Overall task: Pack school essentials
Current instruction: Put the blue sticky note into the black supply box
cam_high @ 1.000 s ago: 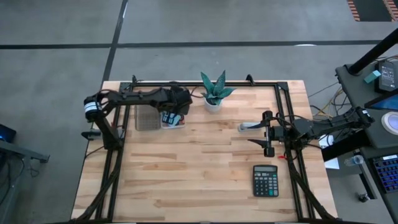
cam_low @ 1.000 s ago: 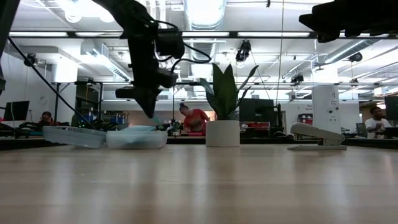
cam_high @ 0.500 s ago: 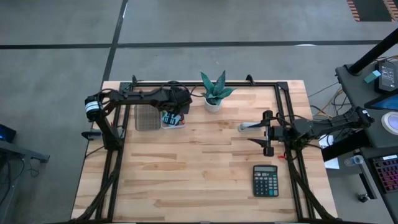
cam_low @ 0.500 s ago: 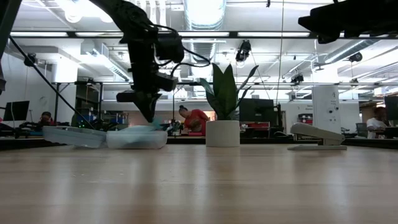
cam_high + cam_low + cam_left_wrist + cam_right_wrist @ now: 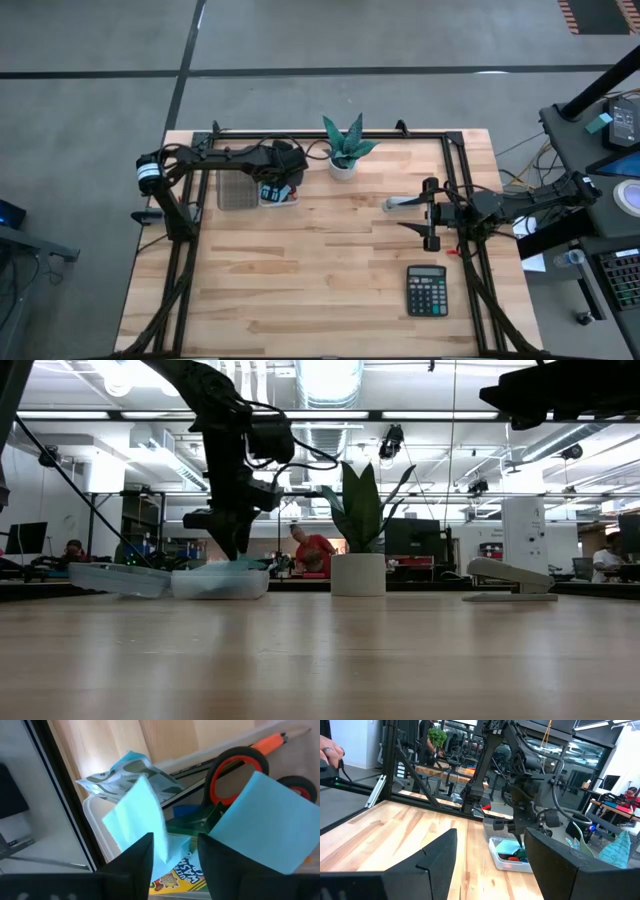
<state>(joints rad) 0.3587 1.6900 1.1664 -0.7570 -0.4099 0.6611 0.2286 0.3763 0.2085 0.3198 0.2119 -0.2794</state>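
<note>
The left gripper (image 5: 172,852), fingers parted and holding nothing, hangs over the tray (image 5: 262,195) of scissors (image 5: 235,767) and sticky notes (image 5: 265,822); right gripper (image 5: 432,215) waits wide at right.

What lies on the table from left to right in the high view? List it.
Lid → box of school things under the left gripper → potted plant → stapler → right gripper → calculator.
</note>
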